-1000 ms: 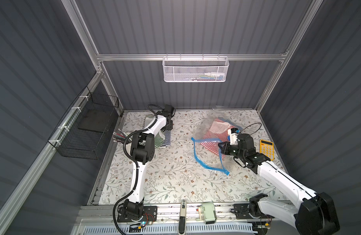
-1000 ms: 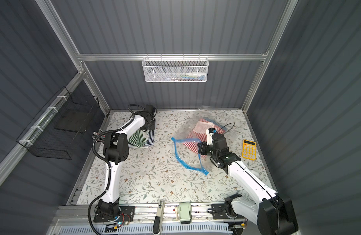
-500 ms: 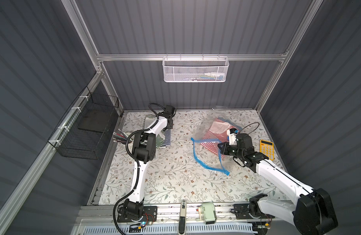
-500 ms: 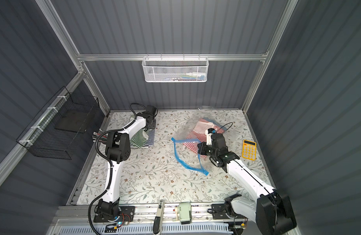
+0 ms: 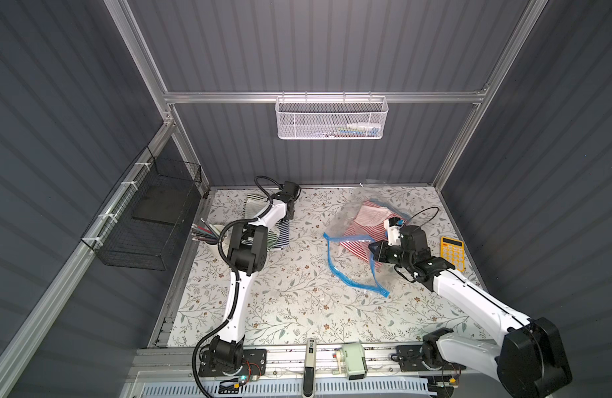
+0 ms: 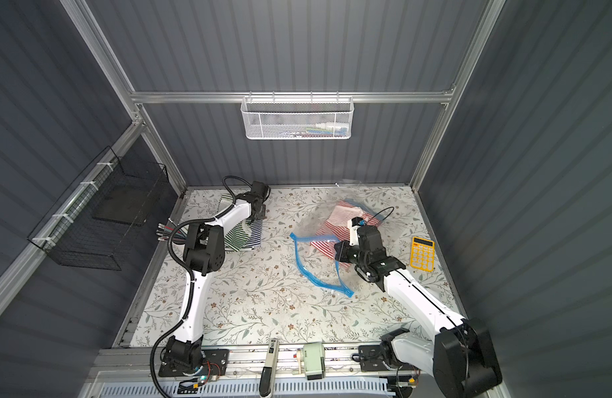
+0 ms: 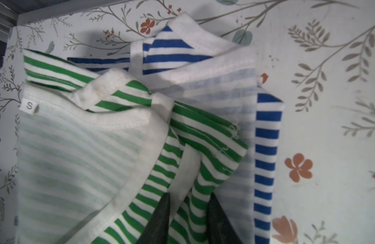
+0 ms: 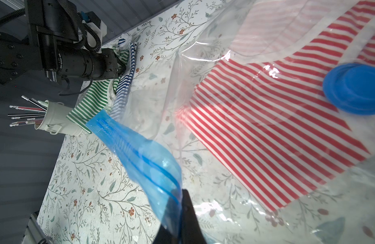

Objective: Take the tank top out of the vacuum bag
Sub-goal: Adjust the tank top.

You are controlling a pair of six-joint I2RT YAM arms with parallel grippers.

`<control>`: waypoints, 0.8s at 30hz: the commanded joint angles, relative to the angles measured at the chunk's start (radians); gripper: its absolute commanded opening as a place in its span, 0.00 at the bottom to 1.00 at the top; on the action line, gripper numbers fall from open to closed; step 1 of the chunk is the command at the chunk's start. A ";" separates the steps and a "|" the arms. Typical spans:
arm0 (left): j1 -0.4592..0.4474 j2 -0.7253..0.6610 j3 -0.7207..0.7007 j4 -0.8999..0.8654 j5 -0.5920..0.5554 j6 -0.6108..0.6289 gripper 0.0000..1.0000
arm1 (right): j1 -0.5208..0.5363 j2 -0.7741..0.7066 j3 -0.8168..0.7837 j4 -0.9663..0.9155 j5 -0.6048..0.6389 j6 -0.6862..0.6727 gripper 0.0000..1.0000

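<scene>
– Flowery table cloth! Where is the big clear plastic vacuum bag?
– Far right, red-and-white striped tank top inside. Right gripper pinches its blue zip strip.
– Left gripper?
– Narrow, closing on a green-and-white striped cloth top, far left.

- You had the vacuum bag in clear plastic film, glossy and crinkled, with glare on its folds.
- Its zip-seal strip was translucent blue plastic with fine ridged tracks.
- Its valve cap was smooth, opaque blue plastic.
- You saw the tank top through the film as matt red-and-white striped cloth.
- The green-striped top and the blue-striped top were soft, matt knit cloth with stitched white bindings.
- The table cover was a matt floral print.
- The mesh basket was white perforated metal.
- The wire basket was black wire.
- The frame rail was bare satin metal.
- The calculator was yellow plastic.
</scene>
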 commanded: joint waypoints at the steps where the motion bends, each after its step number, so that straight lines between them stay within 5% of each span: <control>1: -0.003 -0.032 -0.020 0.006 -0.031 0.007 0.23 | -0.005 0.010 0.022 -0.001 -0.007 -0.003 0.00; 8: 0.004 -0.040 -0.029 0.030 -0.058 0.045 0.00 | -0.005 -0.020 0.017 -0.017 0.002 -0.007 0.00; 15: 0.005 -0.155 -0.125 0.106 -0.033 0.006 0.00 | -0.006 -0.028 0.007 -0.019 0.013 -0.012 0.00; 24: 0.005 -0.181 -0.085 0.096 0.148 -0.115 0.00 | -0.005 -0.025 0.004 -0.003 -0.006 0.005 0.00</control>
